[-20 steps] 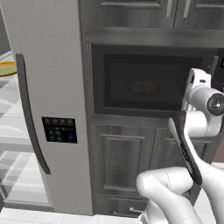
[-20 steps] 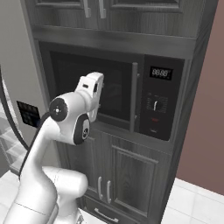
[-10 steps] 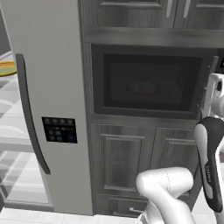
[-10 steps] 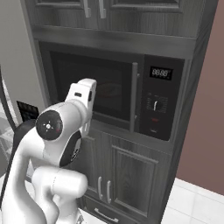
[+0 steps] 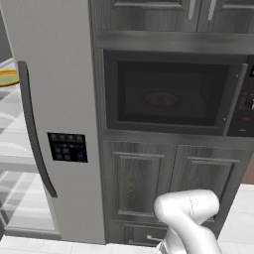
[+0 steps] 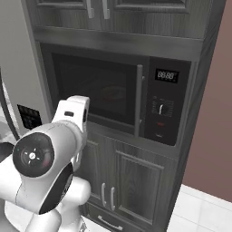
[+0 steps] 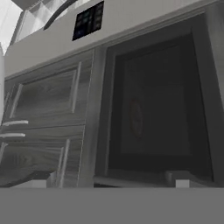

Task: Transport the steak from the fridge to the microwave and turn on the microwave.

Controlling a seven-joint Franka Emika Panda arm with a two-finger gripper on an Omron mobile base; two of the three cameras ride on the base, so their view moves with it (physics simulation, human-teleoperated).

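Facing a wall of dark wood-panelled cabinets (image 5: 163, 173), the white arm (image 6: 50, 158) rises in front of the microwave (image 5: 173, 94), whose dark glass door is closed and shows the red-ringed turntable (image 5: 161, 100) faintly behind it. A grey vertical bar handle (image 6: 139, 100) runs down the door's right edge, just beside the control panel (image 6: 164, 106) with its small display and dial. To the left stands the light-grey fridge (image 5: 59, 99), open on its left side — the door with the long dark curved handle (image 5: 34, 134) and black button panel (image 5: 68, 147) is shut, and clear glass shelves (image 5: 20, 163) show past the door's edge. A round yellow-orange plate (image 5: 9, 77) sits on an upper shelf; whether the steak lies on it cannot be told. In the rolled hand view, the gripper (image 7: 109, 180) has its fingertips (image 7: 41, 177) spread wide apart, holding nothing, pointed at the microwave door and the cabinet fronts beside it.
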